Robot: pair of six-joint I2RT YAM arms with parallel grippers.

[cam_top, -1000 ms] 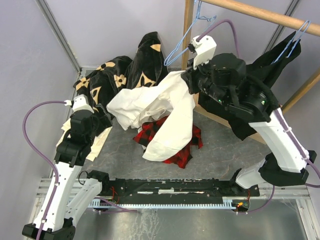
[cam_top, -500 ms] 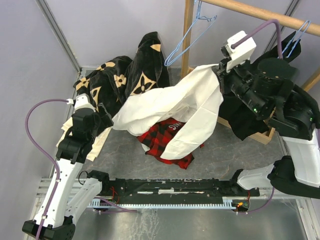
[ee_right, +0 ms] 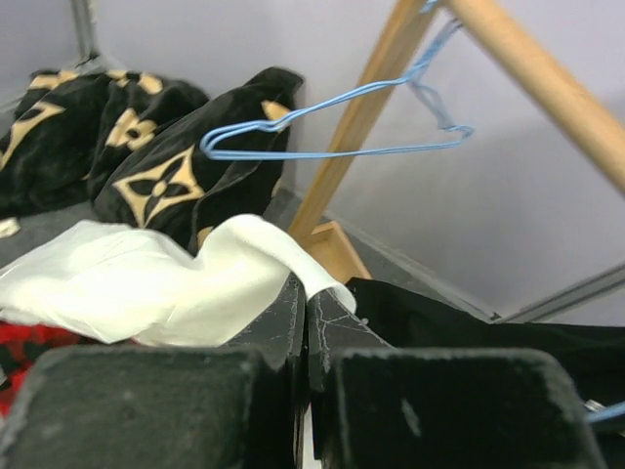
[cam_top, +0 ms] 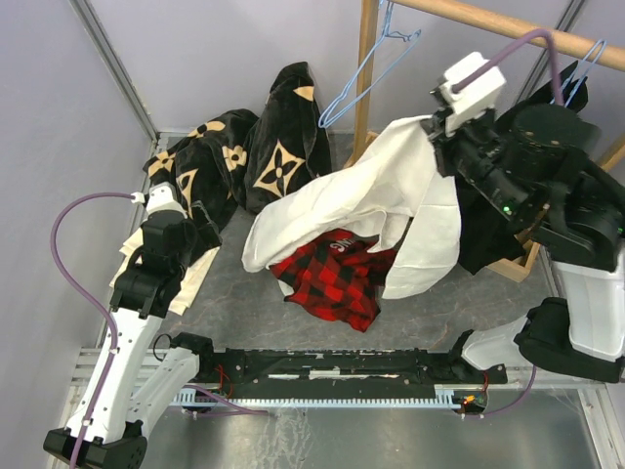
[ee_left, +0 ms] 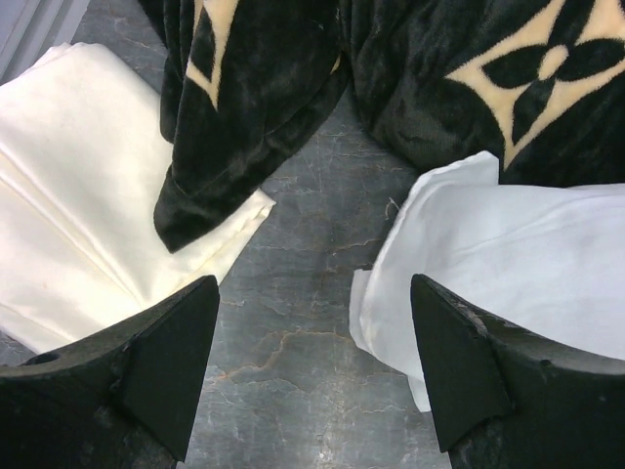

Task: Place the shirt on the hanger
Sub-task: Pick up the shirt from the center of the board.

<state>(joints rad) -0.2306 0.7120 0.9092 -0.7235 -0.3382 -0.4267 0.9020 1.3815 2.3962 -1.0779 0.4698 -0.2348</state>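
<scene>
The white shirt [cam_top: 361, 195] hangs in the air, stretched from the table up to my right gripper [cam_top: 433, 127]. That gripper is shut on a fold of the shirt [ee_right: 166, 278], which drapes over its closed fingertips [ee_right: 311, 293]. The light-blue wire hanger [cam_top: 356, 83] hangs empty from the wooden rail [cam_top: 488, 20], up and left of the right gripper; in the right wrist view the hanger [ee_right: 332, 127] is above and beyond the cloth. My left gripper [cam_top: 203, 223] is low at the left, open over bare table [ee_left: 312, 322], with the shirt's lower edge [ee_left: 508, 254] by its right finger.
A red-and-black plaid shirt [cam_top: 332, 278] lies under the white one. A black garment with tan flowers [cam_top: 234, 147] is heaped at the back left, over a cream cloth [ee_left: 78, 195]. A wooden post [cam_top: 366, 59] carries the rail. A dark garment [cam_top: 488, 234] hangs from another hanger [cam_top: 576, 68] at the right.
My right gripper has risen and swung right with the shirt, pulling it off the table and uncovering more of the plaid shirt. The left arm has stayed still.
</scene>
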